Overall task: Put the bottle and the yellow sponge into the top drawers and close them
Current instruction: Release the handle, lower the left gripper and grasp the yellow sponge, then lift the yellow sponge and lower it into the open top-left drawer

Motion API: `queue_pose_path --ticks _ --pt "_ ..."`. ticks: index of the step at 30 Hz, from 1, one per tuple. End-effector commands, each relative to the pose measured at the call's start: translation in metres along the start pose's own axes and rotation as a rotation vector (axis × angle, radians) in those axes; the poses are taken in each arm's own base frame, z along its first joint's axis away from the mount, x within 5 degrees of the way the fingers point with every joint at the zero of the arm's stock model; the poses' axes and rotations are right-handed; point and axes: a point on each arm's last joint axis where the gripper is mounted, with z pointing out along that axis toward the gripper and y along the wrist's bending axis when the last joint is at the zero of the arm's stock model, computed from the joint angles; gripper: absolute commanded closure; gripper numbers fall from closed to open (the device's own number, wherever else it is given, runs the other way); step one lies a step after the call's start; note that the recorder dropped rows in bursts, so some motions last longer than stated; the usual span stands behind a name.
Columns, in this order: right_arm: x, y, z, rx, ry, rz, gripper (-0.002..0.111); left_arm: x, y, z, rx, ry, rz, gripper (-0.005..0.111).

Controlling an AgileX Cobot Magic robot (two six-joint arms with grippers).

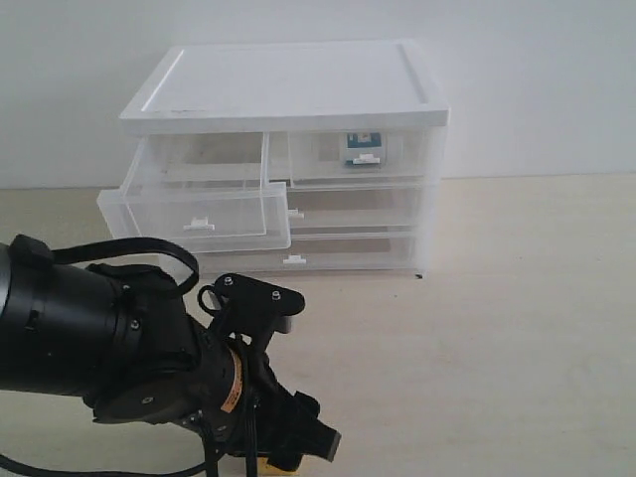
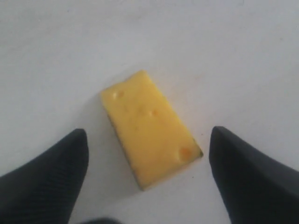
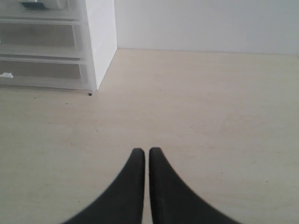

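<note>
The yellow sponge lies flat on the table, set at a slant. My left gripper hovers over it, open, with one black finger on each side and neither touching it. In the exterior view that gripper is low at the front edge, and only a sliver of the sponge shows under it. The bottle lies inside the shut top right drawer. The top left drawer is pulled out and holds nothing. My right gripper is shut on nothing, above bare table.
The drawer unit has a white lid and stands at the back of the table, with two full-width drawers shut below the top pair. Its corner shows in the right wrist view. The left arm fills the front left.
</note>
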Motion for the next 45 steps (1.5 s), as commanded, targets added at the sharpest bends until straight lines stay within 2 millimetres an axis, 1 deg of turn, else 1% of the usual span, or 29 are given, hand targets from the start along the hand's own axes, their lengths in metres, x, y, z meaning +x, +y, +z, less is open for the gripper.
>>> queue_pose_path --ticks 1,5,13,21,28,30,31,32,35,36,41,43,45 --pt "-0.001 0.0 0.0 0.002 -0.015 0.002 0.107 -0.003 -0.006 0.004 0.037 -0.031 -0.007 0.04" --pt "-0.001 0.0 0.0 0.002 -0.015 0.002 0.107 -0.003 -0.006 0.007 0.045 -0.035 -0.022 0.04" --pt "-0.001 0.0 0.0 0.002 -0.015 0.002 0.107 0.003 -0.006 0.021 0.034 -0.002 -0.008 0.04" --pt "-0.001 0.0 0.0 0.002 -0.015 0.002 0.107 0.002 -0.005 0.021 0.034 -0.01 0.003 0.04" --pt "-0.001 0.0 0.0 0.002 -0.015 0.002 0.107 -0.002 0.003 0.022 0.024 -0.017 -0.008 0.049" --pt "-0.001 0.0 0.0 0.002 -0.015 0.002 0.107 -0.002 0.003 0.022 0.023 -0.019 -0.001 0.056" --pt "-0.001 0.0 0.0 0.002 -0.015 0.002 0.107 -0.002 0.003 0.022 0.022 -0.02 0.006 0.062" --pt "-0.001 0.0 0.0 0.002 -0.015 0.002 0.107 -0.002 0.003 0.022 0.02 -0.022 0.017 0.069" --pt "-0.001 0.0 0.0 0.002 -0.015 0.002 0.107 -0.003 0.004 0.022 0.014 -0.028 0.061 0.098" --pt "-0.001 0.0 0.0 0.002 -0.015 0.002 0.107 -0.003 0.004 0.022 0.014 -0.028 0.076 0.102" --pt "-0.001 0.0 0.0 0.002 -0.015 0.002 0.107 0.0 0.002 0.02 -0.002 -0.013 0.127 0.103" --pt "-0.001 0.0 0.0 0.002 -0.015 0.002 0.107 0.001 -0.001 0.014 -0.015 -0.006 0.17 0.103" --pt "-0.001 0.0 0.0 0.002 -0.015 0.002 0.107 0.001 -0.006 0.003 -0.023 -0.011 0.222 0.103"
